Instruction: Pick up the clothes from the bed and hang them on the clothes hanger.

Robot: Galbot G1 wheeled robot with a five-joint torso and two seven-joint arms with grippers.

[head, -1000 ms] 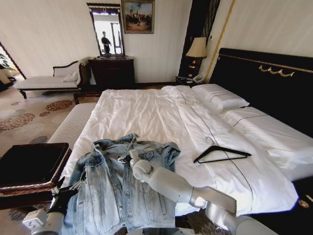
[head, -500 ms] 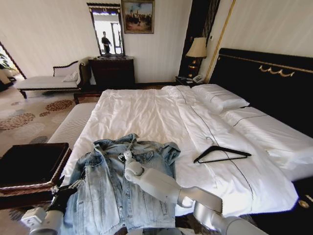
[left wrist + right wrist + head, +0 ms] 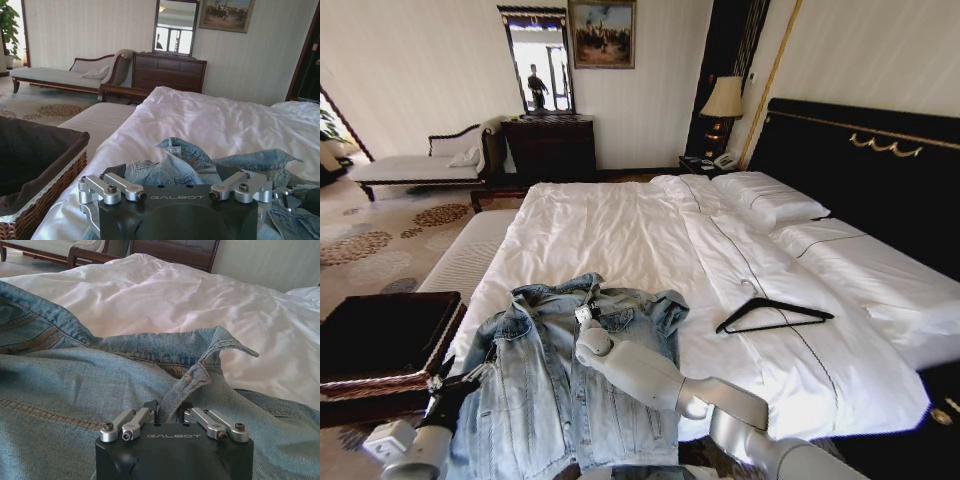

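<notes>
right tool (image 3: pixel 169 416) pinching jacket (image 3: pixel 560 380) collar, arm outstretched

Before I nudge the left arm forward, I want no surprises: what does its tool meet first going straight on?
Most likely the denim jacket: the left tool points at its rumpled edge just ahead, with the bed behind it. Depth is hard to judge.

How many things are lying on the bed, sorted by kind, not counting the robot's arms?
Denim jacket: 1
Black hanger: 1
White pillows: 2
Total: 4 things on the bed
</notes>
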